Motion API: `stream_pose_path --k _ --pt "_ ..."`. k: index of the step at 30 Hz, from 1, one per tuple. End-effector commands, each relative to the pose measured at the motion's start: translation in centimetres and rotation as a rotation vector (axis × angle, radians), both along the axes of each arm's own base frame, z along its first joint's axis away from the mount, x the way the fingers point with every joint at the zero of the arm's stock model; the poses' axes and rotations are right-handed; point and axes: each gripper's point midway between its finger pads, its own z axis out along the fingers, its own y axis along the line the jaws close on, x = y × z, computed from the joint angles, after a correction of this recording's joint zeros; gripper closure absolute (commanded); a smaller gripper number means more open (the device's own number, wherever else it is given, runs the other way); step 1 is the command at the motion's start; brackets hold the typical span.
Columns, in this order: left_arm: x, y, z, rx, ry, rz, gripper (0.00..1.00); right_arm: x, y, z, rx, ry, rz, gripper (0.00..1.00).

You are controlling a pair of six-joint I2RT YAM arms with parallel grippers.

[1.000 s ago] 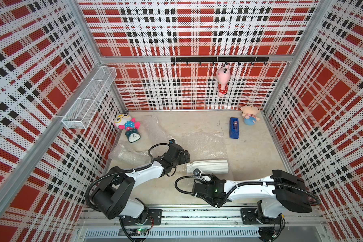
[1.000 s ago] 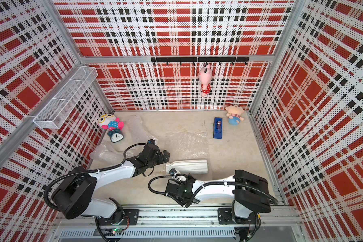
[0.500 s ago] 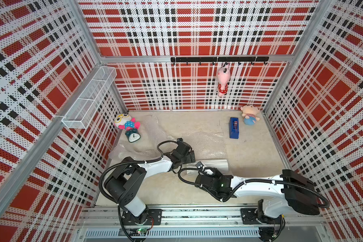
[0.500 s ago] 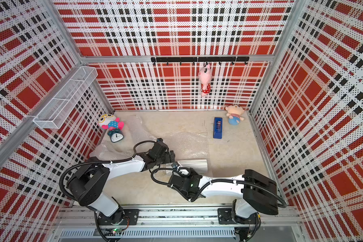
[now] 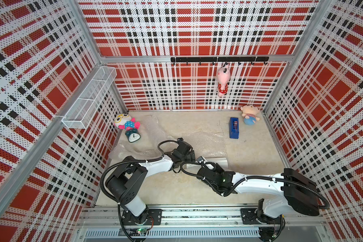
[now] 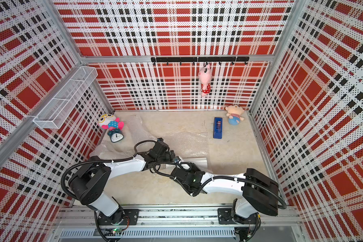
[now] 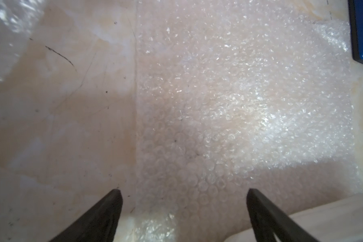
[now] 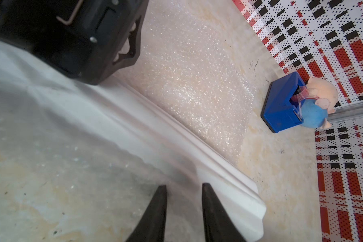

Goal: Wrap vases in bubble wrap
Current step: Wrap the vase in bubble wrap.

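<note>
We judge the wrapping barely begun: the vase [image 5: 216, 162] lies sideways at six o'clock of the bubble wrap [image 5: 205, 142], left gripper [image 7: 182, 192] wide apart, right gripper [image 8: 183, 186] narrowly parted, so next we pinch that near edge.

My right gripper [image 8: 183, 188] has reached forward and now sits against the side of the white ribbed vase [image 8: 155, 117]. Its jaws, shut a second ago, stand a little apart. My left gripper [image 7: 182, 192] has slid sideways over the bubble wrap sheet [image 7: 218, 83], and both arms now hide most of the vase from above.
</note>
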Motion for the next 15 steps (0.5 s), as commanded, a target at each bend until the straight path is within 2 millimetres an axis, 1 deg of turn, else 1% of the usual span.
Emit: stream_pose_path --k 1,3,5,7,9,10,12,14,15 --pt "0.6 0.9 1.9 0.009 -0.043 0.039 0.03 0.6 0.3 0.0 0.01 -0.004 0.017 0.64" --pt "0.7 2.1 3.8 0.0 -0.087 0.083 0.03 0.9 0.5 -0.2 0.022 0.014 0.024 0.61" --pt "0.7 3.9 6.0 0.003 -0.147 0.147 0.03 1.3 0.5 -0.4 0.036 0.036 0.024 0.6" --pt "0.2 5.7 8.6 0.01 -0.223 0.212 0.04 1.6 0.6 -0.6 0.052 0.056 0.03 0.6" --pt "-0.9 7.0 11.0 -0.003 -0.303 0.254 0.06 1.8 0.6 -1.0 0.062 0.078 0.032 0.59" --pt "-1.5 7.3 12.1 -0.02 -0.337 0.261 0.08 1.9 0.6 -1.1 0.066 0.087 0.031 0.59" --pt "-3.2 6.9 13.7 -0.067 -0.396 0.247 0.12 2.3 0.6 -1.4 0.08 0.106 0.025 0.59" --pt "-4.9 5.8 14.5 -0.108 -0.428 0.219 0.15 2.5 0.7 -1.8 0.097 0.127 0.028 0.59" --pt "-5.7 5.1 14.4 -0.13 -0.431 0.2 0.16 2.7 0.7 -1.9 0.108 0.136 0.026 0.59"
